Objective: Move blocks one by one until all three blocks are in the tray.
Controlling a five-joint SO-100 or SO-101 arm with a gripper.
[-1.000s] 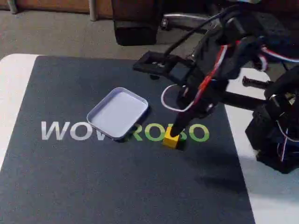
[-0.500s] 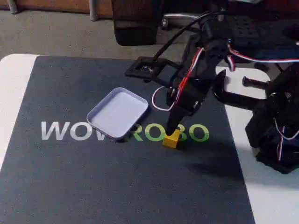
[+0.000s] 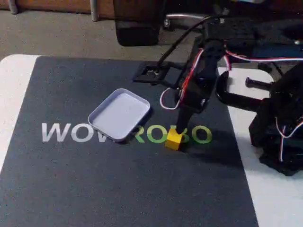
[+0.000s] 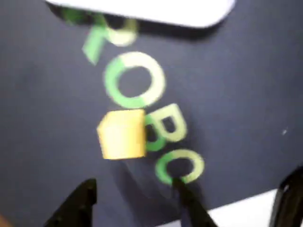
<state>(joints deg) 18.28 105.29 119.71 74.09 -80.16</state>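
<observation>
- Fixed view: a yellow block (image 3: 174,139) is seen on the dark mat (image 3: 94,189), resting on the green lettering (image 3: 201,135) printed there.
- The tray (image 3: 119,115) is placed flat on the mat at about 10 o'clock from the block, near it but apart; no block is seen inside.
- White lettering (image 3: 66,132) is printed at 9 o'clock of the tray, with its last letters partly covered by the tray's edge.
- The arm (image 3: 203,71) is reached in from about 1 o'clock, with red and white wires (image 3: 189,78) run along it.
- The gripper (image 3: 180,131) is pointed down just above and behind the block; contact cannot be told here, nor how the jaws stand.
- A white table (image 3: 14,85) is shown beyond the mat's left edge.
- Wrist view: the picture is blurred.
- The block (image 4: 122,134) is seen near centre, lying on the mat beside the green letters.
- The gripper (image 4: 135,191) is entered from 6 o'clock; the two dark fingertips (image 4: 78,203) are held spread apart, with the block at 12 o'clock of them, not between them and untouched.
- The tray's pale rim (image 4: 151,9) is cut by the frame at 12 o'clock, well apart from the block.
</observation>
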